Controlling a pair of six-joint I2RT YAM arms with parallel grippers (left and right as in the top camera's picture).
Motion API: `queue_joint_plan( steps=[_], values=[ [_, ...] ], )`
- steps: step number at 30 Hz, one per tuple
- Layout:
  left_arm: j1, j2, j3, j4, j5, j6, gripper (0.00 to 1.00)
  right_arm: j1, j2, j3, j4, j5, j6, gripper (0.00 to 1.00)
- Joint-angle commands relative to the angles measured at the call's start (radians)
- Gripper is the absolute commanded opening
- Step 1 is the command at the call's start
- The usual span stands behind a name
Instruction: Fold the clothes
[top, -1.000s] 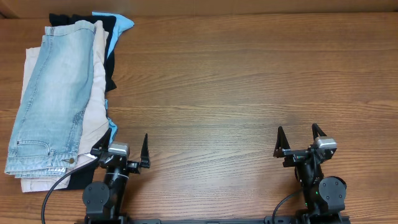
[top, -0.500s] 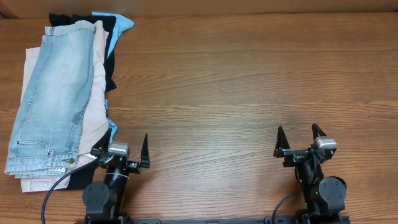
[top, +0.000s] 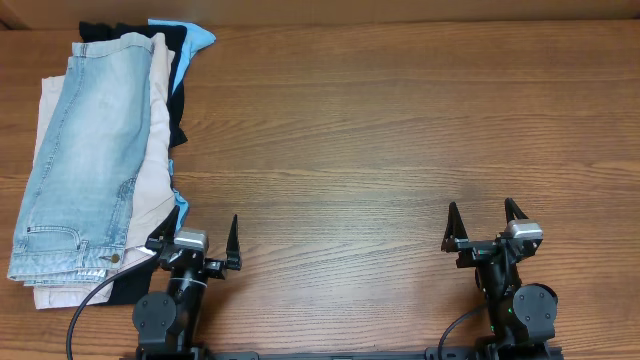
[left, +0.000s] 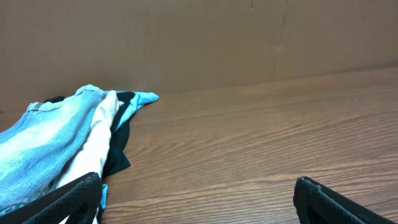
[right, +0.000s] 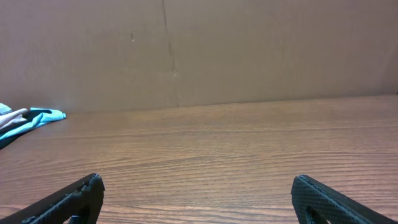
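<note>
Overhead cam: stack of clothes (top: 105, 165) lies on the left side of the table (top: 400, 130), running from the far edge down to just beside the left arm's base. On top I see the light-blue denim shorts (top: 85, 150), flat and lengthwise, waistband end w/ pocket and button nearest the robot, hem end toward the far edge. Under them, beige cargo shorts (top: 152, 175) stick out along the right side and at the near-left corner. Below that, a black garment (top: 178, 85) shows along the right edge and at the far end. A bright-blue garment (top: 200, 38) pokes out at the stack's far-right corner, and a small bright-blue bit also shows close to the left arm.

Left gripper (top: 206, 225) hovers well above the table at the near edge, jaws spread wide, nothing btwn them. Its left finger is right by the stack's near-right corner, and I can't tell if it touches. Right gripper (top: 480, 212) sits at the near edge on the right side, well apart from the clothes, jaws equally wide, empty. A black cable (top: 95, 298) curves out by the left arm's base, over the stack's near corner.

Left wrist cam: both fingertips at the bottom corners, bare wood btwn them. The stack is front-left, denim on top, then beige, then black, w/ the bright-blue tip at the far end near the brown wall (left: 249, 43). Right wrist cam: bare wood ahead, only the bright-blue tip and a sliver of beige at the far-left edge.
</note>
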Motion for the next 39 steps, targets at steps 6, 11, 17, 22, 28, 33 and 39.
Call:
queue_joint_plan(
  steps=[6, 11, 17, 22, 28, 33, 39],
  values=[
    [-0.006, -0.011, -0.005, 0.002, -0.006, 0.013, 1.0, 0.004, -0.01, -0.01, 0.032, -0.026, -0.007, 1.0],
    [-0.006, -0.011, -0.005, 0.025, 0.043, -0.026, 1.0, 0.004, -0.01, -0.01, 0.104, -0.111, -0.007, 1.0],
    [-0.006, -0.011, 0.086, 0.066, 0.052, -0.11, 1.0, 0.004, -0.01, 0.034, 0.153, -0.192, -0.007, 1.0],
    [-0.006, -0.01, 0.311, -0.184, 0.054, -0.105, 1.0, 0.004, 0.0, 0.147, 0.105, -0.224, -0.007, 1.0],
    [-0.006, -0.008, 0.511, -0.44, 0.03, -0.076, 1.0, 0.004, 0.129, 0.324, 0.037, -0.272, -0.007, 1.0],
    [-0.006, 0.024, 0.623, -0.557, 0.02, -0.076, 1.0, 0.004, 0.32, 0.492, -0.009, -0.371, -0.007, 1.0],
    [-0.006, 0.154, 0.772, -0.681, 0.02, -0.062, 1.0, 0.004, 0.596, 0.748, -0.175, -0.476, -0.007, 1.0]
  ],
)
